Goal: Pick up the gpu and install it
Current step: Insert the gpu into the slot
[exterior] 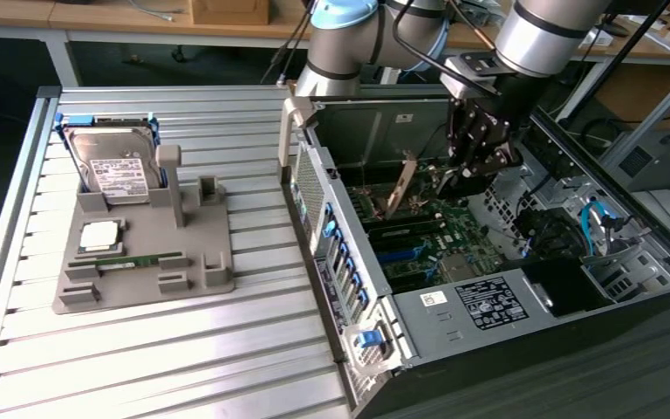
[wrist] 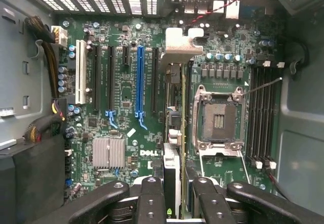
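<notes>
The gpu [wrist: 175, 77] shows edge-on in the wrist view, a thin card with a silvery metal bracket [wrist: 178, 43] at its far end. It hangs over the green motherboard [wrist: 121, 97], between the blue slot [wrist: 139, 77] and the empty processor socket [wrist: 217, 118]. My gripper [wrist: 176, 196] is shut on the card's near end, one black finger [wrist: 151, 198] on each side. In the exterior view my gripper [exterior: 466, 175] reaches down into the open computer case [exterior: 487, 301], with the gpu [exterior: 403, 185] tilted just to its left. Whether the card sits in a slot I cannot tell.
On the slatted table at the exterior view's left, a grey holder [exterior: 207, 271] carries a silver hard drive [exterior: 112, 166], a processor chip [exterior: 100, 234] and a green memory stick [exterior: 137, 259]. Cable bundles [wrist: 50, 67] run along one case wall. Memory slots [wrist: 263, 113] flank the socket.
</notes>
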Motion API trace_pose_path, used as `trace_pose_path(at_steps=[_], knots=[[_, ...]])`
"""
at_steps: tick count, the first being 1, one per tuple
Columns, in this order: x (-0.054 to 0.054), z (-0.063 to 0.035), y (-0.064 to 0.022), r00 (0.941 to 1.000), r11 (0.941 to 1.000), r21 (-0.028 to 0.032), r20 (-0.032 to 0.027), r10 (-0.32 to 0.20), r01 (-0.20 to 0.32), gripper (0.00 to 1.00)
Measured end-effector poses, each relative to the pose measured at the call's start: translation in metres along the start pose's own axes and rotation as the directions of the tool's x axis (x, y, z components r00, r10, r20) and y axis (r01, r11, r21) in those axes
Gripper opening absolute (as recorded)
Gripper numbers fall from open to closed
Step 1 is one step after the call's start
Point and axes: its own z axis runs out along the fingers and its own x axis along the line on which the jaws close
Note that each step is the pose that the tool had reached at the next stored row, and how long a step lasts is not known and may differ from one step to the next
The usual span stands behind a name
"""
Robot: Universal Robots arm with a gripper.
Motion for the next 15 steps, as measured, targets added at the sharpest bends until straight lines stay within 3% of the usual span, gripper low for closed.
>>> trace_pose_path(at_steps=[15], knots=[[0.0033,0.0004,0.0014,1.0,1.0,0.0,0.0001,0.0,0.0,0.27]])
